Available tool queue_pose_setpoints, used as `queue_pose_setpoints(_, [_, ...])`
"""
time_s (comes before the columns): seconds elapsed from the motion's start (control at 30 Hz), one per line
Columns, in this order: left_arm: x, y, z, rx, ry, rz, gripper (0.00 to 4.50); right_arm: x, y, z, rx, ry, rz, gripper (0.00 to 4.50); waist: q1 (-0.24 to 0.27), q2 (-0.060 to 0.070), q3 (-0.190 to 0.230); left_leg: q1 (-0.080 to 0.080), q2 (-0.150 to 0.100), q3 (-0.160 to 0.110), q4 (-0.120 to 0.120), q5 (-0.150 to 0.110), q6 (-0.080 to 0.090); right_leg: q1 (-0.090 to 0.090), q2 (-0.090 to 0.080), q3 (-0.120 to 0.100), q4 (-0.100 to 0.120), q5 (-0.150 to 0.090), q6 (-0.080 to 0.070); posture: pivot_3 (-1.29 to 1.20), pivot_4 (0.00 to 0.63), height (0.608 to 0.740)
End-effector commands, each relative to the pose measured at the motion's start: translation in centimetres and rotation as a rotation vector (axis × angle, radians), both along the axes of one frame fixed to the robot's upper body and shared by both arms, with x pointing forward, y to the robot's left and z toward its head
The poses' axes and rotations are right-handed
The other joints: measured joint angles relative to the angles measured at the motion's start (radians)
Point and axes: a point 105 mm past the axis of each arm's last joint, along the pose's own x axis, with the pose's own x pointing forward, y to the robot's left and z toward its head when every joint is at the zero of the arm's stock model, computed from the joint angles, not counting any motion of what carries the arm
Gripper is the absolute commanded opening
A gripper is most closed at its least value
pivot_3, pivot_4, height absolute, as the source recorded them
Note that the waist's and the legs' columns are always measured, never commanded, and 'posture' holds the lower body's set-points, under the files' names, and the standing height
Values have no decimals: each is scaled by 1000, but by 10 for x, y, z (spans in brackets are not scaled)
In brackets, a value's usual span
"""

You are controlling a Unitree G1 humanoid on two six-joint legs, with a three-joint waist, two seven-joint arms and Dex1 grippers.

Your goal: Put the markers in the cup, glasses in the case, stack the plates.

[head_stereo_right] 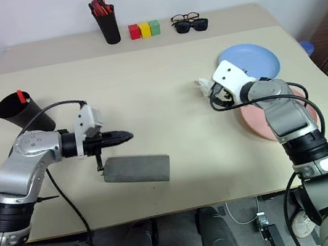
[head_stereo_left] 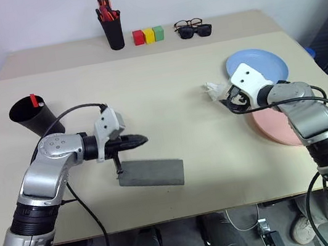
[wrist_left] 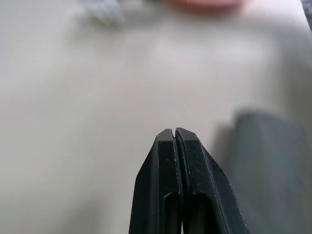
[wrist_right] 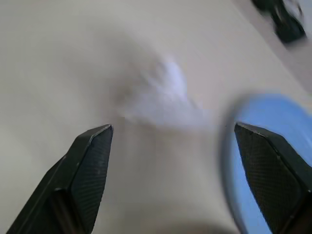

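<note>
A: Take the grey case (head_stereo_left: 152, 173) as the landmark. How does it lie?

B: Lid down, flat on the tan table (head_stereo_left: 164, 85), near the front edge. Its long axis runs roughly across the table, the right end angled a little nearer the front edge.

A: And the left gripper (head_stereo_left: 142, 141)?

B: Just above the case's back-left corner, black fingers (wrist_left: 174, 146) pinched together with nothing between them, pointing to the right along the case's length. I cannot tell whether it touches the case.

A: The cup?

B: The wide black cup (head_stereo_left: 33, 115) is behind the case and to its left, upright so its mouth faces up. A red-tipped marker (head_stereo_left: 33, 100) pokes out of the mouth, pointing up. I cannot make out a second marker.

A: The plates?

B: Well to the right of the case. The light blue plate (head_stereo_left: 264, 64) is farther back, the salmon pink plate (head_stereo_left: 278, 132) nearer the front, and the blue one's near edge appears to overlap the pink one.

A: The right gripper (wrist_right: 173, 131)?

B: Its fingers are spread wide and hold nothing. It hovers at the blue plate's left rim, aimed at a small whitish crumpled thing (head_stereo_left: 214, 90) on the table, right of the case.

A: The wire-rimmed glasses?

B: At the back of the table, right of the coloured blocks, beside the dark sunglasses.
</note>
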Motion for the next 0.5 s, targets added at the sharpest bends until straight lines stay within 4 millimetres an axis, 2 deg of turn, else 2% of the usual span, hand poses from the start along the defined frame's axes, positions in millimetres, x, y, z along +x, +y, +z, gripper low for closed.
queue_pose_setpoints(0.03, [-3, -2, 18, -72, -66, 27, 12, 19, -17, 4, -66, -47, -64, 4012, -3, 0, 0, 0, 0, 0, 0, 0, 0, 0, 0, 0, 0, 0, 0, 0, 150, 740])
queue_pose_setpoints(0.2, [-6, -2, 16, -108, -64, 78, 12, 40, -25, -1, -83, -80, -113, 4012, -19, 0, 0, 0, 0, 0, 0, 0, 0, 0, 0, 0, 0, 0, 0, 0, 150, 740])
queue_pose_setpoints(0.27, [-7, -1, 15, -118, -61, 100, 0, 44, -24, -2, -93, -87, -111, 3488, -21, 0, 0, 0, 0, 0, 0, 0, 0, 0, 0, 0, 0, 0, 0, 0, 150, 740])
queue_pose_setpoints(0.33, [-7, 0, 15, -129, -61, 125, 0, 46, -20, -3, -70, -80, -101, 2751, -22, 0, 0, 0, 0, 0, 0, 0, 0, 0, 0, 1, 0, 0, 0, 0, 150, 740])
queue_pose_setpoints(0.5, [-9, 2, 11, -149, -52, 166, 0, 48, -17, -1, -78, -103, -87, 78, -22, 1, 0, 0, 0, 0, 0, 0, 0, 0, 0, 1, 0, 0, 0, 0, 150, 740])
